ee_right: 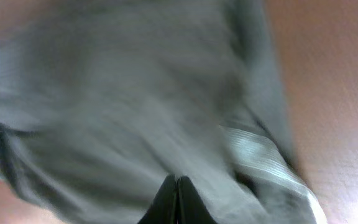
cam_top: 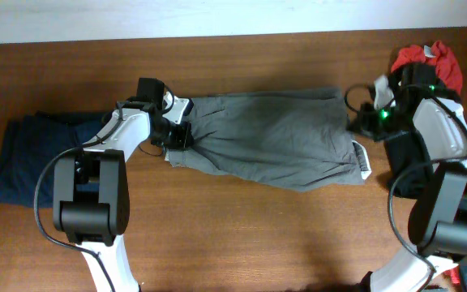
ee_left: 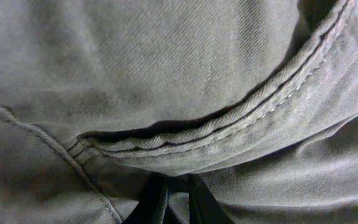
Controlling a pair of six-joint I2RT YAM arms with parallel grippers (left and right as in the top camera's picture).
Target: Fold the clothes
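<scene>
The clothes are grey shorts (cam_top: 266,134) lying spread flat across the middle of the table. My left gripper (cam_top: 177,134) rests on their left edge. In the left wrist view its jaws (ee_left: 178,190) stand a little apart, with grey cloth (ee_left: 166,62) showing in the narrow gap just below a stitched seam. My right gripper (cam_top: 362,122) is at the shorts' right edge. In the blurred right wrist view its fingers (ee_right: 176,180) are pressed tight together above the cloth (ee_right: 135,93), and I see none pinched between them. A white label (cam_top: 363,158) shows at the right end.
A dark navy garment (cam_top: 23,154) lies at the left end of the table. Red and black garments (cam_top: 424,58) are bunched at the back right, behind the right arm. Bare wood table (cam_top: 242,235) runs along the front.
</scene>
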